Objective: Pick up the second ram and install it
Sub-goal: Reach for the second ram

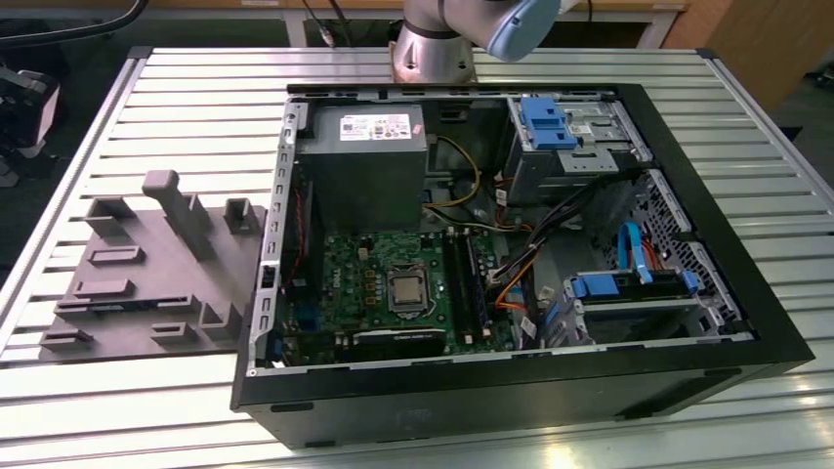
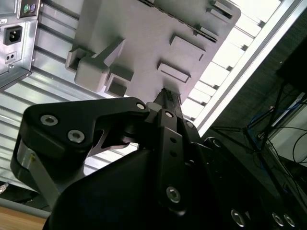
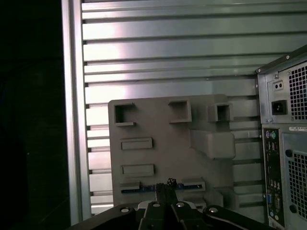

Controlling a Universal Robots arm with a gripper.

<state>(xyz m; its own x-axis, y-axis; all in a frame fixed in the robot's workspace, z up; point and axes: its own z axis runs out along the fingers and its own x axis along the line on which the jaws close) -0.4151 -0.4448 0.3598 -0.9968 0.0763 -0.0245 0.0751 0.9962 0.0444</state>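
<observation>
Pincer above one ram

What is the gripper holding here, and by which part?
Nothing: the gripper is shut and empty, above the grey fixture where the second ram sits in a slot.

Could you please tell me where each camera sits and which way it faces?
Exterior view: off the arm, above, looking down at the open computer case and grey fixture on the slatted table; the arm's base shows.
First wrist view: on the arm, looking down past the gripper at the fixture and the case's rear.
Second wrist view: on the arm, slanting along the gripper's body toward the fixture.
All share fixture and table.
</observation>
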